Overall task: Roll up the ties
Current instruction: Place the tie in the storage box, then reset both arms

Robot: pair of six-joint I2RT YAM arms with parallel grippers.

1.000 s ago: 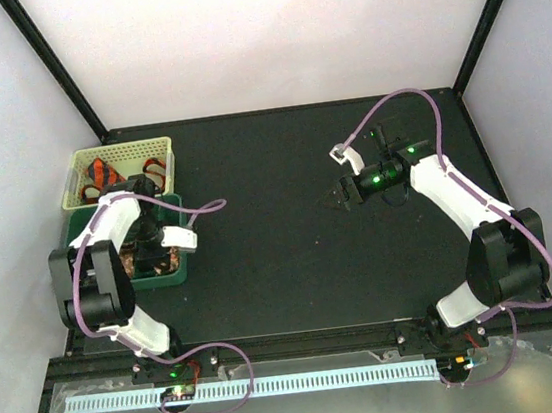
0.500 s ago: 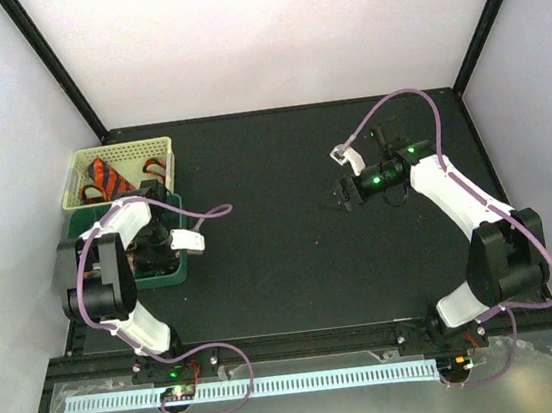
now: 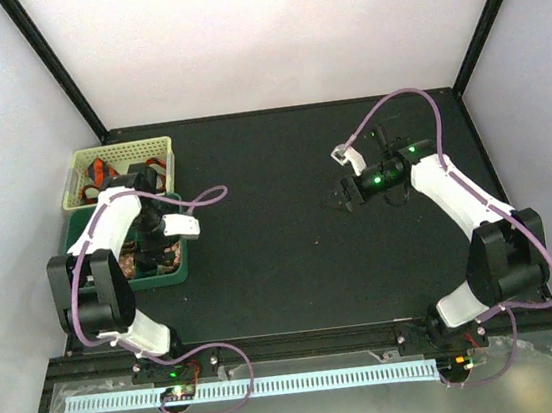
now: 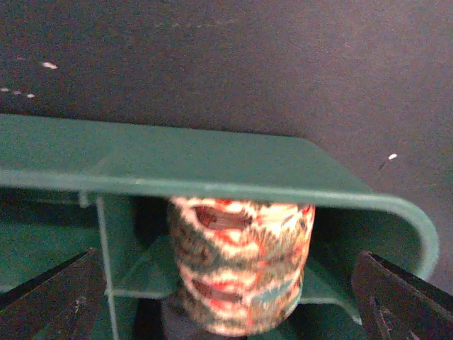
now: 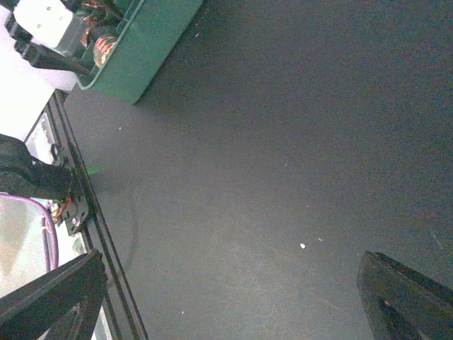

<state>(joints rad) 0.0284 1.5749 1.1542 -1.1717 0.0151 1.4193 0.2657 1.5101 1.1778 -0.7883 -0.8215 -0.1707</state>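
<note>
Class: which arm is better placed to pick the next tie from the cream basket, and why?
Left. The left gripper hangs open over the green tray, right beside the cream basket holding the orange tie. The right gripper is open over the table, far across.

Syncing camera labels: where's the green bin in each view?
Top external: green bin, left side, under the left arm.
Left wrist: its rim spans mid-frame, rolled tie inside.
Right wrist: top-left corner.
Shared landmark: the black table.
</note>
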